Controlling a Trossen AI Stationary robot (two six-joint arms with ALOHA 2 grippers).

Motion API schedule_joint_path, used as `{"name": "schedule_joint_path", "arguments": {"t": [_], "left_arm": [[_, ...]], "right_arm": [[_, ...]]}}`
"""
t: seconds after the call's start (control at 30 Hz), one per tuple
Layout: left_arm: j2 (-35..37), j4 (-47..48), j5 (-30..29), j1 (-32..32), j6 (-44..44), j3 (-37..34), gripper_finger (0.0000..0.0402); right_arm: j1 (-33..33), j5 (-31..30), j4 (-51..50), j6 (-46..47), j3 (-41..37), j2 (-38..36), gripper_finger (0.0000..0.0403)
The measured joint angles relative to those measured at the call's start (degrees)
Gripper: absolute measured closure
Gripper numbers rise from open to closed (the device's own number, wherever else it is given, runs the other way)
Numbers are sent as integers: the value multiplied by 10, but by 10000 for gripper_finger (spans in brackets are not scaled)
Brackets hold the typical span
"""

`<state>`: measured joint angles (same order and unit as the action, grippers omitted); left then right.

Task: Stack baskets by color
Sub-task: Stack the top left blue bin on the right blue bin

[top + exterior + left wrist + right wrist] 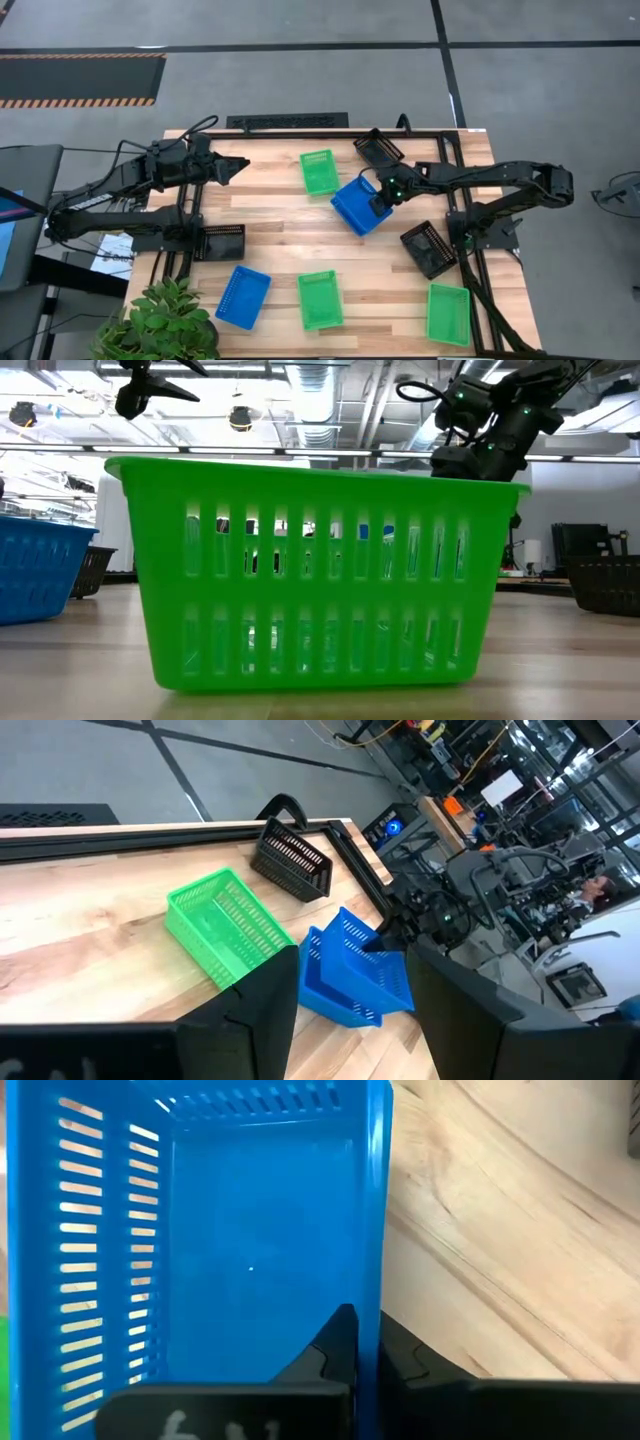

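one bright blue perforated plastic basket (360,205) hangs tilted, its wall pinched in the right tool (383,199); the right wrist view shows that pinch, while the left tool (238,166) waits part-open, empty.

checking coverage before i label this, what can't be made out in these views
- Low view: the near green basket fills the frame and hides most of the table behind it.
- Right wrist view: the right gripper grips the blue basket wall; the basket's far end is cut off.
- High view: a plant covers the table corner.
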<state>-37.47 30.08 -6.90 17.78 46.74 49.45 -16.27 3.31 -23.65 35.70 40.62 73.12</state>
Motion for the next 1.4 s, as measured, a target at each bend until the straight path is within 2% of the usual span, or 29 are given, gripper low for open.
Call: {"name": "schedule_joint_path", "arguments": {"t": [0.43, 1.4], "left_arm": [[0, 0, 0, 0, 0, 0, 228], [0, 1, 0, 0, 0, 0, 228]], "right_arm": [[1, 0, -8, -4, 0, 0, 352], [1, 2, -37, -43, 0, 0, 344]]}}
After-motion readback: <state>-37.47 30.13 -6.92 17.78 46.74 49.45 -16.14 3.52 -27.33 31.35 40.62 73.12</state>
